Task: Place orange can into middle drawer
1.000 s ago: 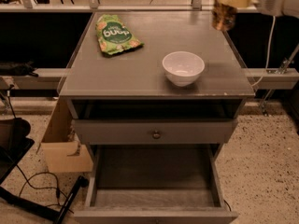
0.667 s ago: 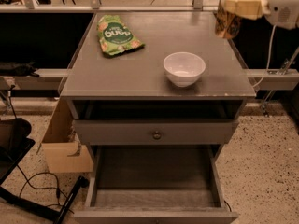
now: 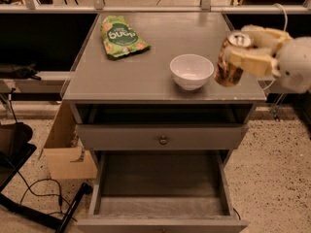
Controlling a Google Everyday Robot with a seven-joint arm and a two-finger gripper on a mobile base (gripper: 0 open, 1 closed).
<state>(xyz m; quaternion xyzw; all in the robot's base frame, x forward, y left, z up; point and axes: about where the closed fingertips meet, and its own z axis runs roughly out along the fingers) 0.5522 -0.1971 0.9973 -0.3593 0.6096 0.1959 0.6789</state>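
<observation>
My gripper (image 3: pixel 243 50) is at the right edge of the cabinet top, shut on the orange can (image 3: pixel 228 67). The can is orange-brown with a silver top, held slightly tilted above the top's right front corner, just right of the white bowl (image 3: pixel 191 71). The wide grey drawer (image 3: pixel 163 181) below is pulled open and shows a flat, bare floor. Above it sits a closed grey drawer front with a small round knob (image 3: pixel 163 140).
A green snack bag (image 3: pixel 122 36) lies at the back left of the grey cabinet top (image 3: pixel 146 67). A cardboard box (image 3: pixel 68 149) stands on the floor at the left, with cables and a dark stand beside it.
My gripper has carried the can from the back right corner of the top forward to its right front edge, beside the bowl.
</observation>
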